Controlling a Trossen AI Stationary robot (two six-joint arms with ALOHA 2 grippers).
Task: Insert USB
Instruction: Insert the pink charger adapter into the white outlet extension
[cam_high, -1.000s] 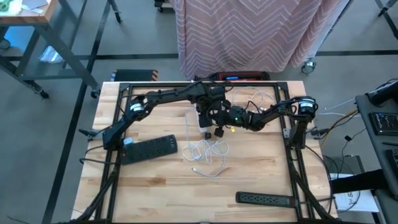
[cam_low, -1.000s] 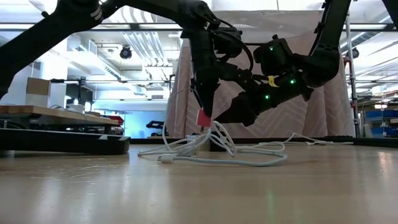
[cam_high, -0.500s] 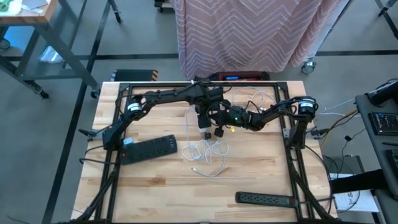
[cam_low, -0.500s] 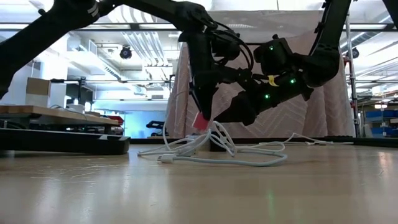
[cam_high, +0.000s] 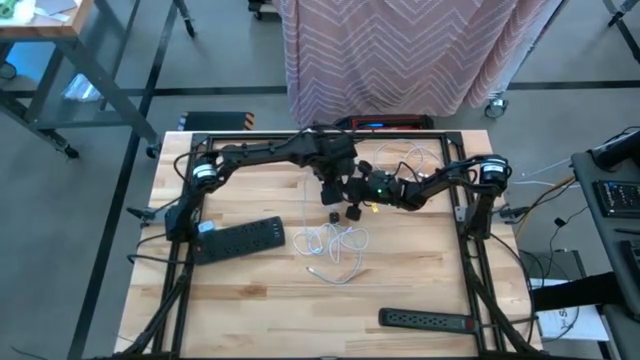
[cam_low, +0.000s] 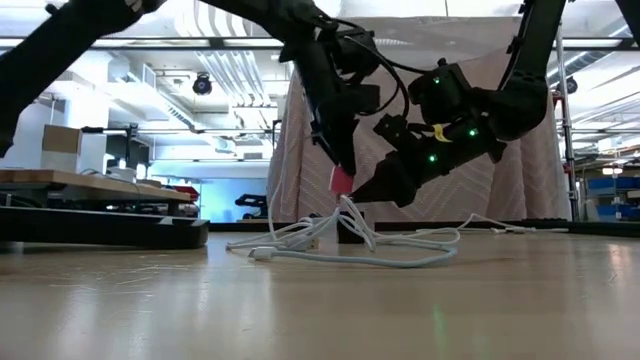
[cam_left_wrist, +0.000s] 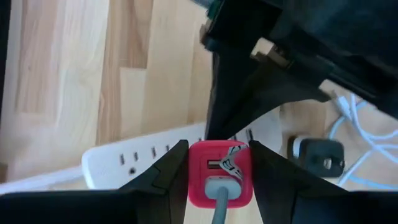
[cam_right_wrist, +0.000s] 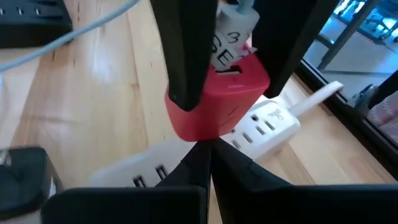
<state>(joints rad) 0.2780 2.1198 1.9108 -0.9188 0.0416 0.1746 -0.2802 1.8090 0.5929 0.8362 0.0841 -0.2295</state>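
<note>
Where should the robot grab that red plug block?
Probably by its two flat sides, coming from above, as the left end effector does now: its fingers clamp the red charger, leaving the cable end and plug face free.

You have two arms over the table (cam_high: 250, 300), so two grippers: the left gripper (cam_left_wrist: 219, 163) and the right gripper (cam_right_wrist: 208, 155). You can count one red USB charger block (cam_left_wrist: 220, 173), with one grey cable (cam_left_wrist: 219, 199) plugged into it. You have three power strips: one white power strip (cam_left_wrist: 143, 155), one black power strip (cam_high: 240, 239) and a second black strip (cam_high: 428, 320). You also see one coil of white cable (cam_high: 335, 250) and one small black adapter (cam_left_wrist: 314, 152).
</note>
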